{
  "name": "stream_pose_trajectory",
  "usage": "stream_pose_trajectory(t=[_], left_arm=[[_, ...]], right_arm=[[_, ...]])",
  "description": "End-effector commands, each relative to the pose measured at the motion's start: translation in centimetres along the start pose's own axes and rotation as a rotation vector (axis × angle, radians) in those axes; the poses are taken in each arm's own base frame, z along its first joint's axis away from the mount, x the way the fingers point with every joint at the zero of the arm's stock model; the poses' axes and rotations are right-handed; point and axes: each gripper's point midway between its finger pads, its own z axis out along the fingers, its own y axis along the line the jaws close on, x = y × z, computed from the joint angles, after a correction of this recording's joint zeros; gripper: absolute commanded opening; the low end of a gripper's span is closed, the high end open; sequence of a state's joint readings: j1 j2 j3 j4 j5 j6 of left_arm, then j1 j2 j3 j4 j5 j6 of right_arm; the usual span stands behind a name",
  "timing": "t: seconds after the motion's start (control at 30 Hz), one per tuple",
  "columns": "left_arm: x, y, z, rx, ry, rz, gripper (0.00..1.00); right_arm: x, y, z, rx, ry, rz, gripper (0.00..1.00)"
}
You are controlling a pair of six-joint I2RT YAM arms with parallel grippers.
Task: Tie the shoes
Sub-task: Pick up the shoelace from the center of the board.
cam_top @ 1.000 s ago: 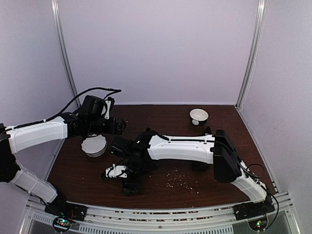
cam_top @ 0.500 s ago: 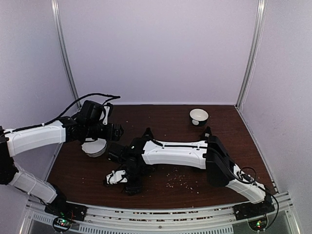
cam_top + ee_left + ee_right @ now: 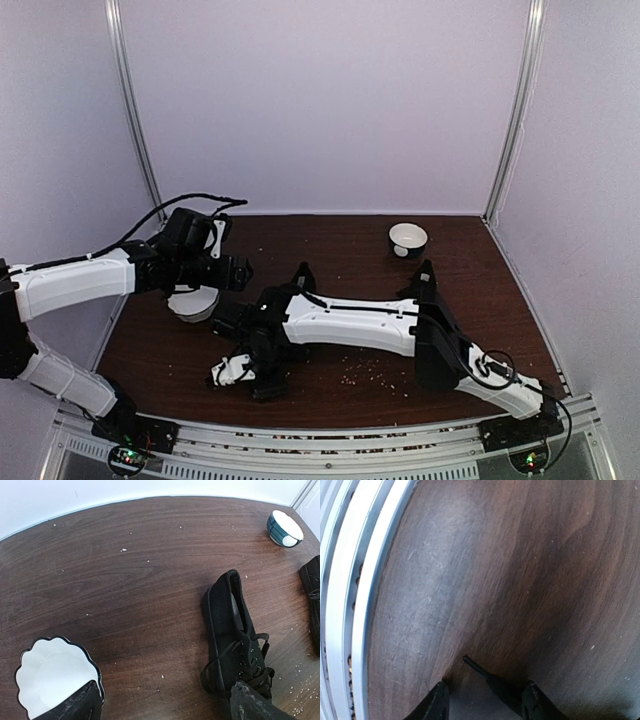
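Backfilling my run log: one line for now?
left gripper open, empty | right gripper open, thin black lace end between fingers

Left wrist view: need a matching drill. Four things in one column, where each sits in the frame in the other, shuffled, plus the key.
Things:
1. scalloped white bowl
2. small round bowl
3. laced black shoe
4. second black shoe

Places in the left wrist view:
a. top right corner
b. cut off by the right edge
c. bottom left
d. right of centre, laces toward the bottom edge

Pairs: 1-c, 2-a, 3-d, 4-b
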State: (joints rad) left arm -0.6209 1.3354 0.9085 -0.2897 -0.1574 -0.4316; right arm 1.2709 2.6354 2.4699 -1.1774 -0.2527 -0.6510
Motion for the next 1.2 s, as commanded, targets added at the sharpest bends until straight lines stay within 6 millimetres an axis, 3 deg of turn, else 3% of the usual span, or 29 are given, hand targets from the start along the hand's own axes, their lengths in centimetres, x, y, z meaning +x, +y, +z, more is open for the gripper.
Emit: stream_pose_trajectory(t=[0.0, 0.17, 0.27, 0.3, 0.6, 0.73, 0.9, 1.03, 1.17], left_arm=[[-0.3, -0.2, 0.2, 0.003, -0.001, 0.016, 0.91], [-0.2, -0.2, 0.3, 0.005, 0.004, 0.027, 0.91], [0.1, -0.7, 0.3, 0.032, 0.013, 0.045, 0.89], [0.2, -1.0, 0.4, 0.049, 0.016, 0.057, 0.88], [-0.2, -6.3, -0.8, 0.293, -0.011, 0.255, 0.81], [0.8, -10.0, -1.4, 0.443, 0.002, 0.417, 0.68], [3.9, -15.0, -1.0, 0.58, 0.104, 0.677, 0.56], [5.8, -16.9, -0.9, 0.673, 0.155, 0.75, 0.52], [7.5, -17.5, 0.4, 0.676, 0.221, 0.827, 0.52]], right_arm=[[6.4, 3.8, 3.8, -0.185, 0.231, 0.049, 0.4], [10.0, 6.2, 4.0, -0.237, 0.361, 0.139, 0.15], [11.1, 7.4, 3.7, -0.246, 0.366, 0.198, 0.01], [12.0, 8.2, 3.8, -0.252, 0.375, 0.216, 0.0], [12.8, 8.9, 0.5, -0.201, 0.187, 0.345, 0.0], [14.6, 7.4, -0.6, -0.197, 0.06, 0.494, 0.0], [15.6, 4.9, -2.7, -0.208, -0.188, 0.694, 0.0], [17.4, 2.8, -3.9, -0.169, -0.301, 0.861, 0.0], [18.7, 0.5, -5.6, -0.148, -0.429, 0.987, 0.0]])
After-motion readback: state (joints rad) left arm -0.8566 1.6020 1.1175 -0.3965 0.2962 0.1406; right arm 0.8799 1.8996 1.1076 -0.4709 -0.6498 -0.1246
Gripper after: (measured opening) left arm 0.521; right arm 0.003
